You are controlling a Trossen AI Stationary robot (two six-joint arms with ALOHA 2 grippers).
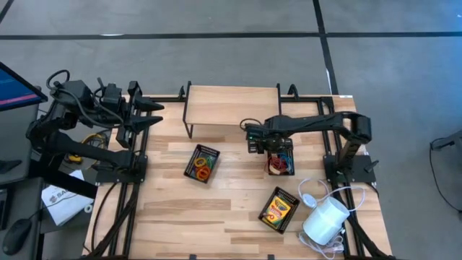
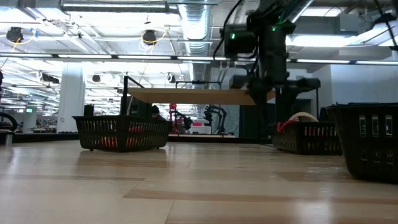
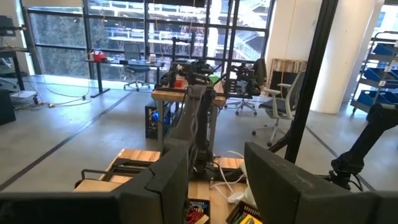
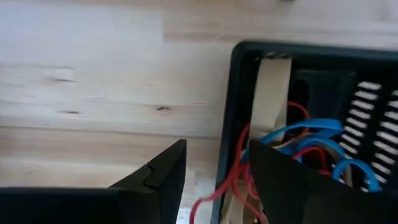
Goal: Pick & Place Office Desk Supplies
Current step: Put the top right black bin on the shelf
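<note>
Nearest the worktop's [image 1: 195,209] front edge, at about five o'clock, we see a black mesh tray [image 1: 279,209] holding a yellow-and-green crayon box [image 1: 277,210], with a white cylinder [image 1: 325,220] and its cord just beside it toward the right edge.

At mid-depth, left of centre, a second mesh tray [image 1: 202,164] holds a heap of coloured elastic loops [image 1: 203,165], orange and red among them; it looks to us like a sorting bin for bands.

At about two o'clock from centre, the right pincer [image 4: 214,177] hangs over the left rim of a third mesh tray [image 4: 235,99], one finger outside the wall and one inside. Its fingers stand apart and we see nothing between them. Red and blue elastic loops [image 4: 298,140] and a pale strip lie in that tray, a red strand straying over the rim. We judge the pincer is placed low here either to reach into the bands or having just let something go; we cannot tell which.

Beyond, a wooden riser shelf [image 1: 232,101] spans the back.

Farthest, at ten o'clock off the worktop's edge, the left pincer [image 3: 214,186] waits, fingers apart, empty.
</note>
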